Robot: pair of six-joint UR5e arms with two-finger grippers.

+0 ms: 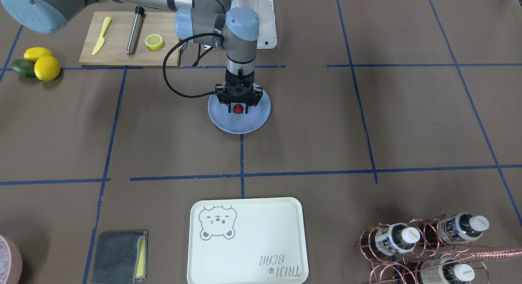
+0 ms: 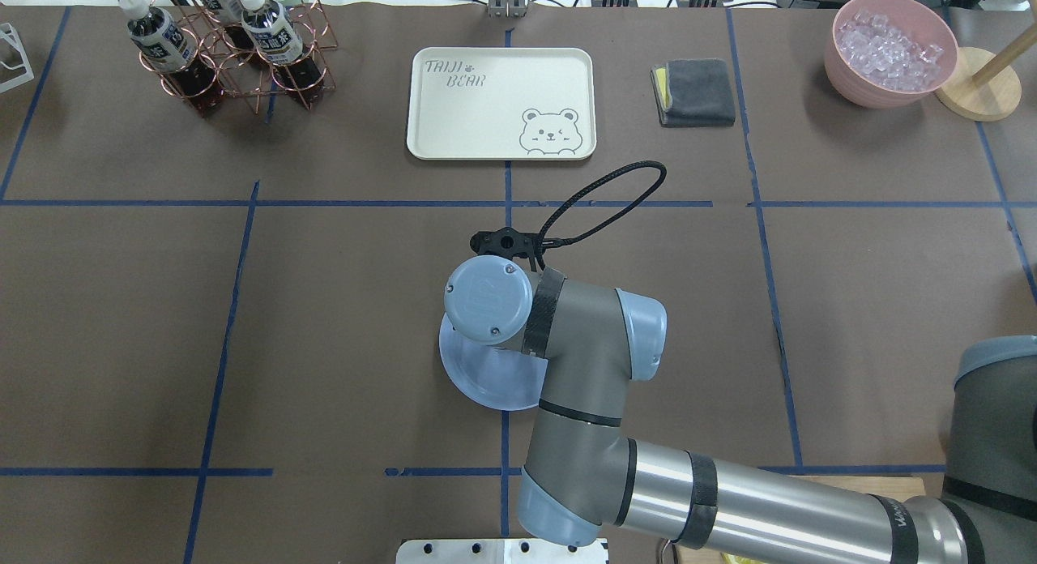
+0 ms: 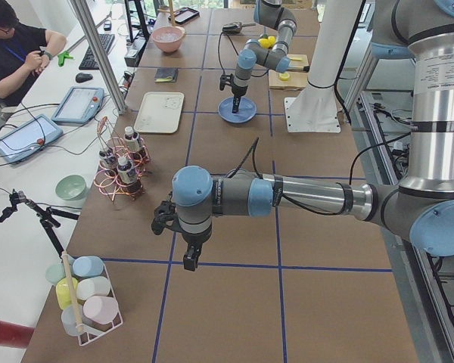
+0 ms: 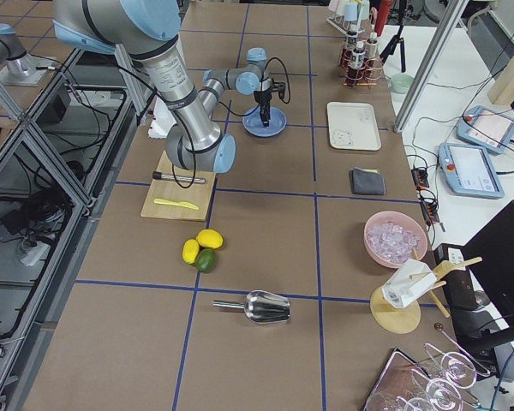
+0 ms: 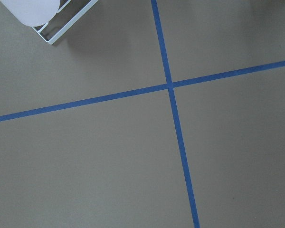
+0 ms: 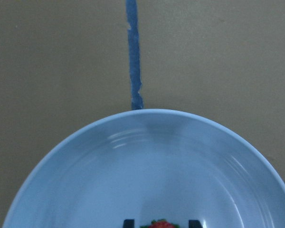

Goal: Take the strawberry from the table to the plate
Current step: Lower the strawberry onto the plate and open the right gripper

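I have the right end effector (image 1: 238, 107) pointing straight down over the plate (image 1: 230, 124), with the strawberry (image 1: 238, 109) directly between its two fingers, inside the rim and near the plate's middle. In the right wrist camera the dark fingertips (image 6: 128, 223) stand a little off the berry on either side, with slivers of plate showing in the gaps, so I read the fingers as parted rather than pinching. The berry is small, rounded and dark red, with a touch of green at its edge. The plate is round, shallow and glossy pale blue, with faint concentric rings inside its raised rim. It lies on the matte, brown, paper-like surface (image 1: 310, 125), which is crossed by blue tape lines (image 5: 171, 87). Well apart from the plate lies a cream rectangular tray (image 2: 486, 118) with rounded corners, a bear drawing and the words "TAIJI BEAR". My left end effector (image 3: 188, 253) hangs over bare surface far from the plate, and I cannot tell how its fingers stand.
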